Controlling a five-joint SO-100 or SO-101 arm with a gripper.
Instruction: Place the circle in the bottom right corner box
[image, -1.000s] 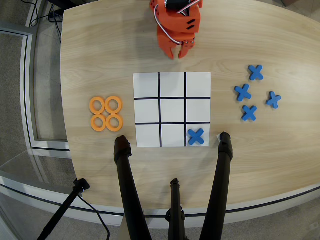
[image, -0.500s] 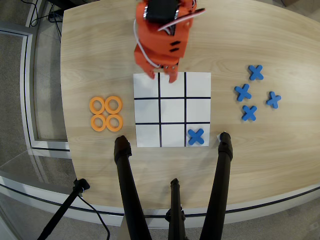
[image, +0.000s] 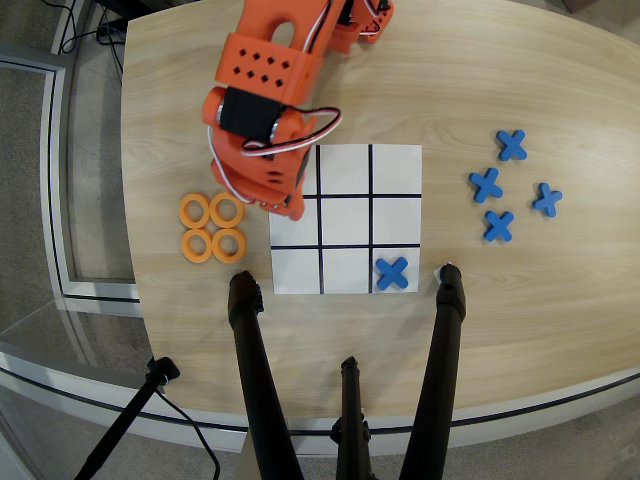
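Lying flat L of grid (image: 345, 160): circle (image: 227, 210), orange ring w/ hole, among four; end effector (image: 268, 203) state unclear.

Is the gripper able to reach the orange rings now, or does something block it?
Probably yes. The gripper hangs just right of the four orange rings, and nothing lies between them on the table.

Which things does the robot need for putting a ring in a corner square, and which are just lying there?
For the job:
- orange rings
- white paper grid, with its plain corner squares
- gripper

Just lying about:
- four loose blue crosses beside the grid
- blue cross in a corner square
- black stand legs
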